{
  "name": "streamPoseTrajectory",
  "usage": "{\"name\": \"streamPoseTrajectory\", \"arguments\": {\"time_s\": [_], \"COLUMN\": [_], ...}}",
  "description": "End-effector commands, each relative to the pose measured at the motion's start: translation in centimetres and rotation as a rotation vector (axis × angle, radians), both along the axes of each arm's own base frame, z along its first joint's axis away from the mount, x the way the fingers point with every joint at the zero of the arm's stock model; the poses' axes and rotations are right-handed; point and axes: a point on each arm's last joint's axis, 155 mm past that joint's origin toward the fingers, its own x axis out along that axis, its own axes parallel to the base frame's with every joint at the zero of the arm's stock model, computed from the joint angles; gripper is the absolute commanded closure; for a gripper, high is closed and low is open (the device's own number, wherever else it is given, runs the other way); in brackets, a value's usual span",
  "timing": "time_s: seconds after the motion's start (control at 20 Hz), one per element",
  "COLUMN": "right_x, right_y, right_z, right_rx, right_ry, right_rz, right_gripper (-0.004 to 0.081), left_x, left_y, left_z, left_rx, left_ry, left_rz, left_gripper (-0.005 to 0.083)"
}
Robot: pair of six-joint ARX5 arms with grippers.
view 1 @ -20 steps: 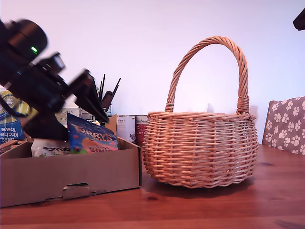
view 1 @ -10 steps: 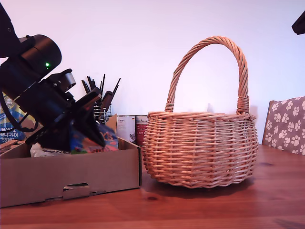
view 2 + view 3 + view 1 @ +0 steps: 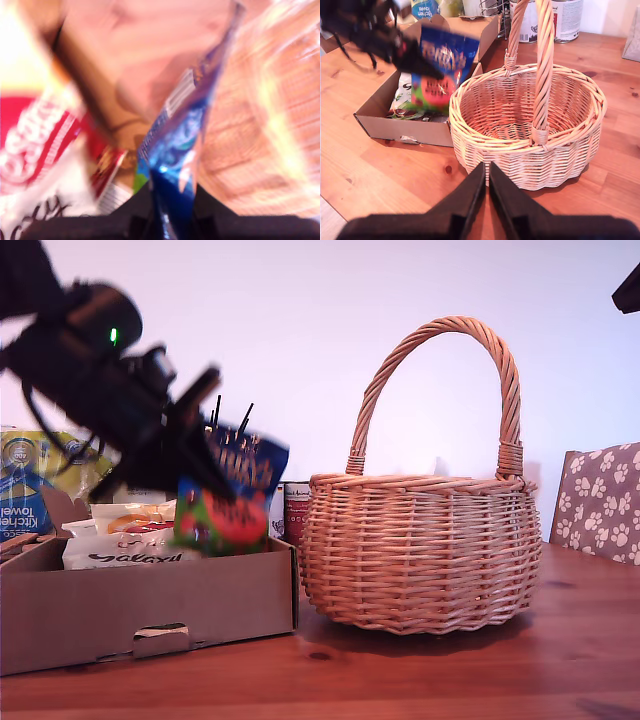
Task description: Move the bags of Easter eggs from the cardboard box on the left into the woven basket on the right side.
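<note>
The dark blue bag (image 3: 232, 502), pinched at its top edge by my first gripper (image 3: 205, 475), hangs limp, likely light and slippery, at 9 o'clock of the woven basket (image 3: 420, 550); my second gripper (image 3: 486, 187) is closed, empty.

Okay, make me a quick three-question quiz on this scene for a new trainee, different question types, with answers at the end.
1. True or false: the round tan wicker basket already holds a packet.
2. Which hand grips the glossy dark blue sweet packet? A) my first hand B) my second hand
3. Fill in: the white packet with Galaxy lettering lies in the shallow brown cardboard ____.

Key: 1. False; the second wrist view shows its bottom bare. 2. A; the packet rises from its jaws in the first wrist view, while my second hand is shut on nothing, above the table in front of the basket. 3. box.
</note>
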Motion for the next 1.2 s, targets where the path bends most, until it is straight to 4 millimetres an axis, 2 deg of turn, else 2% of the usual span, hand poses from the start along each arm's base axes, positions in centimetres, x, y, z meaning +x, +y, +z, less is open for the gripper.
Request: {"name": "streamPoseTrajectory", "arguments": {"time_s": [0.0,0.1,0.2,0.4,0.65,0.75,0.95,1.15], "right_x": [0.0,0.0,0.0,0.0,0.0,0.0,0.0,0.0], "right_y": [0.1,0.1,0.1,0.1,0.1,0.1,0.1,0.1], "right_z": [0.6,0.6,0.6,0.6,0.6,0.6,0.6,0.6], "right_rx": [0.002,0.002,0.002,0.002,0.002,0.002,0.002,0.002], "right_ry": [-0.02,-0.02,-0.02,-0.02,-0.02,-0.02,-0.02,-0.02], "right_rz": [0.006,0.006,0.006,0.006,0.007,0.007,0.006,0.006], "right_gripper": [0.0783,0.0783,0.0783,0.0783,0.0783,0.0783,0.0783,0.0783], "left_x": [-0.7,-1.8,-3.1,-5.2,-4.9,-4.3,-2.7,-2.9], "left_y": [-0.3,-1.1,-2.0,-5.1,-9.7,-10.8,-12.9,-14.8], "left_z": [3.0,5.4,7.0,7.6,9.5,9.4,7.3,4.6], "left_rx": [-0.032,-0.081,-0.118,-0.141,-0.147,-0.138,-0.124,-0.123], "left_ry": [-0.052,-0.085,-0.094,-0.098,-0.282,-0.32,-0.369,-0.343], "left_rz": [-0.032,-0.072,-0.116,-0.192,-0.205,-0.184,-0.153,-0.18], "left_gripper": [0.0793,0.0793,0.0793,0.0793,0.0793,0.0793,0.0793,0.0792]}}
